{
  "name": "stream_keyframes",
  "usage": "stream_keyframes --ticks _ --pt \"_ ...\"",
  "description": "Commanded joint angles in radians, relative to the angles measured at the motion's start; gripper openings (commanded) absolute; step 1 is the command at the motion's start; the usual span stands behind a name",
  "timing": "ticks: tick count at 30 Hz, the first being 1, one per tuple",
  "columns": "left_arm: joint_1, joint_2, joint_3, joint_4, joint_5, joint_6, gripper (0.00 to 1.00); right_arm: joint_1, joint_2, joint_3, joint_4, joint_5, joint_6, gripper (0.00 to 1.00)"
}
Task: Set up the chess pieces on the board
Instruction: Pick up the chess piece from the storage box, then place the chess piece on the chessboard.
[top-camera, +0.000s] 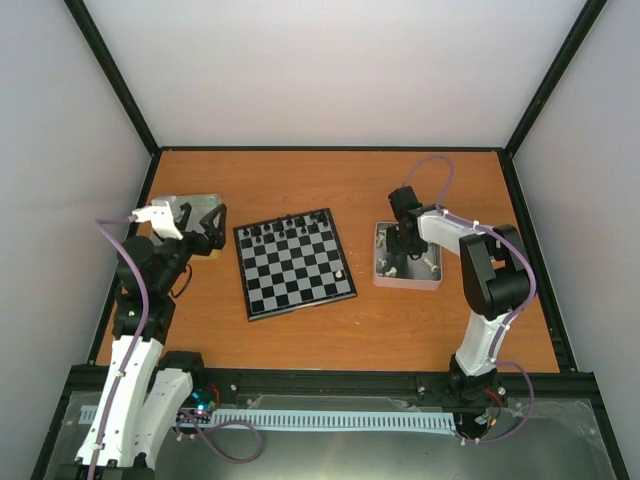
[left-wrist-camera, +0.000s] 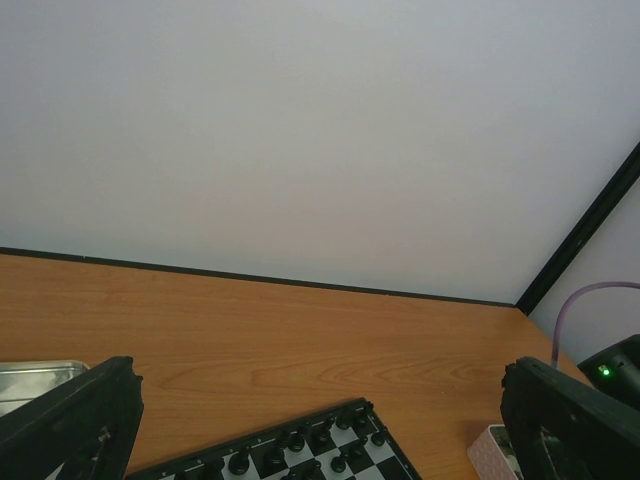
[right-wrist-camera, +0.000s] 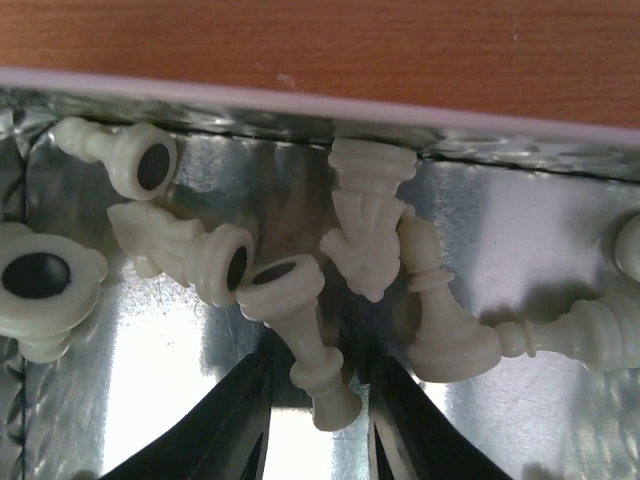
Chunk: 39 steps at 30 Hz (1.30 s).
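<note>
Right pincer (right-wrist-camera: 320, 400) fingers, at the bottom of its wrist view, stand narrow on either side of one cream piece (right-wrist-camera: 300, 320) lying in the tray (right-wrist-camera: 520, 250); whether they press it I cannot tell. More pieces (right-wrist-camera: 370, 220) lie tumbled beyond. Only the top view shows the whole board (top-camera: 294, 262), mid-frame on the surface (top-camera: 400, 320), with the left pincer (top-camera: 207, 235) gaping wide at its left.
</note>
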Motion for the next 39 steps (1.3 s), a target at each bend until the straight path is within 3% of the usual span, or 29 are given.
stream_keyframes --ticks 1,9,15,19,23,27,32,39 --pt "0.008 -0.002 0.025 0.025 0.016 0.012 1.00 -0.007 0.018 -0.004 0.026 0.031 -0.006 0.27" --pt "0.008 0.011 0.022 0.036 0.068 0.014 1.00 -0.006 -0.037 -0.030 0.039 0.014 -0.027 0.11" --pt "0.008 0.045 0.023 0.049 0.161 0.014 1.00 -0.007 -0.162 -0.060 0.033 -0.073 -0.030 0.09" --pt "0.008 0.086 0.024 0.054 0.263 0.002 1.00 -0.006 -0.308 -0.088 0.050 -0.289 -0.045 0.09" --pt "0.001 0.152 0.023 0.084 0.456 -0.048 1.00 0.001 -0.412 -0.123 0.102 -0.627 -0.051 0.09" --pt "-0.065 0.255 0.004 0.165 0.629 -0.138 1.00 0.097 -0.458 -0.173 0.226 -0.861 -0.020 0.09" --pt "-0.184 0.393 0.052 0.129 0.627 -0.201 1.00 0.258 -0.446 -0.167 0.308 -0.966 -0.065 0.09" --pt "-0.305 0.538 0.061 0.084 0.749 -0.288 0.98 0.354 -0.396 -0.103 0.275 -1.009 -0.163 0.09"
